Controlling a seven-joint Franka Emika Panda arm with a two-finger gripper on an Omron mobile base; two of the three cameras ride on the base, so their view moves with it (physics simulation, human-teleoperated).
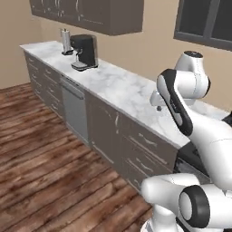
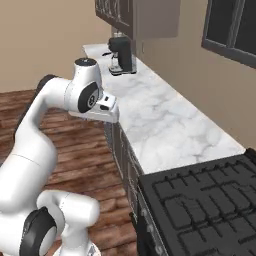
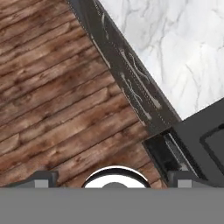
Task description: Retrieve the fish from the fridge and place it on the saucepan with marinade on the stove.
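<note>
The black stove (image 2: 200, 200) with its dark grates lies at the lower right of the right base view, and its front corner (image 3: 203, 131) shows in the hand view. My gripper (image 3: 113, 180) points down over the wooden floor in front of the cabinets, left of the stove. It is open, with its fingertips (image 3: 41, 178) wide apart and nothing between them. The fish, the fridge, the saucepan and the marinade are out of view.
A long marble counter (image 2: 160, 120) runs along the wall over grey drawer fronts (image 3: 131, 83). A black coffee machine (image 1: 85, 51) stands at its far end, under dark wall cabinets (image 1: 90, 13). Wooden floor (image 1: 45, 163) is open to the left.
</note>
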